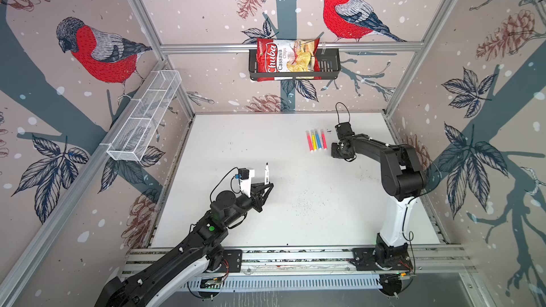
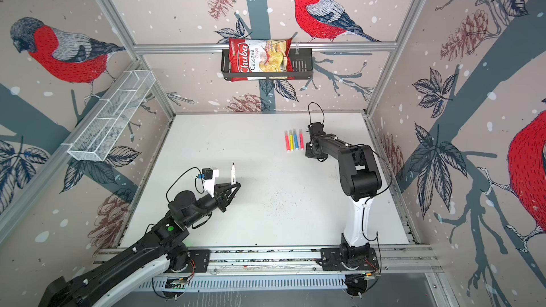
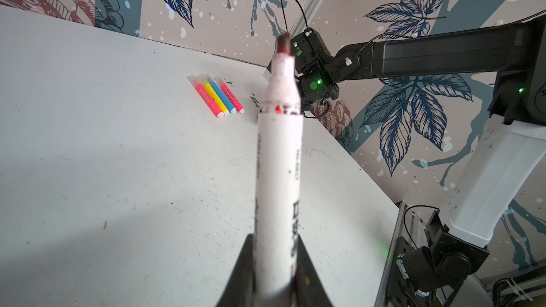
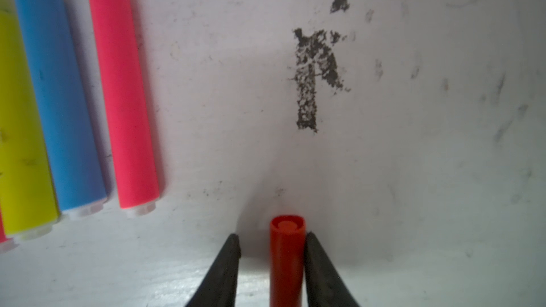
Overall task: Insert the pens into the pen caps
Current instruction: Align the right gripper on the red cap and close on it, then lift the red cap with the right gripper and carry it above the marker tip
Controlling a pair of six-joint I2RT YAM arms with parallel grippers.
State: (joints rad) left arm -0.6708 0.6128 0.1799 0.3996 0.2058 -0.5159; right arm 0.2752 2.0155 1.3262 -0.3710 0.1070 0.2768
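Reference item: the row of four slim markers (image 1: 316, 140) (image 2: 294, 140), lying flat on the white tabletop (image 1: 236, 143) with barrels side by side, with a gap between the blue marker and the second pink one. Order across the row: first pink marker (image 3: 206, 98), yellow marker (image 3: 217, 98), blue marker (image 3: 225, 99), second pink marker (image 3: 232, 98). Translucent whitish caps (image 3: 193, 79) sit on one end of the row's markers; the opposite ends show white plugs.

Left gripper (image 1: 267, 186) (image 3: 274, 246): clamped tight on the lower barrel of the thick white-barrelled marker (image 1: 266, 172) (image 3: 279, 172). The marker is held clear of the tabletop, well apart from the row, on the left arm's side of it. Its dark red felt tip (image 3: 285, 43) is bare and points away from the fingers. The neck below the tip is stained red, and black print runs along the barrel.

Right gripper (image 4: 271, 237): down at the tabletop just beside the row, next to the plug end of the second pink marker. Its jaws stand either side of the small solid red plastic cap (image 4: 286, 261), which lies on the tabletop. One finger (image 4: 319, 267) touches the cap's side. The other finger (image 4: 224, 267) stands apart from it, with bare tabletop showing in the gap, so the grip is not complete. The cap is near the second pink marker but does not touch it. In both top views the right arm (image 1: 369, 146) hides the cap.

A dark grainy smudge (image 4: 310, 84) marks the tabletop near the row
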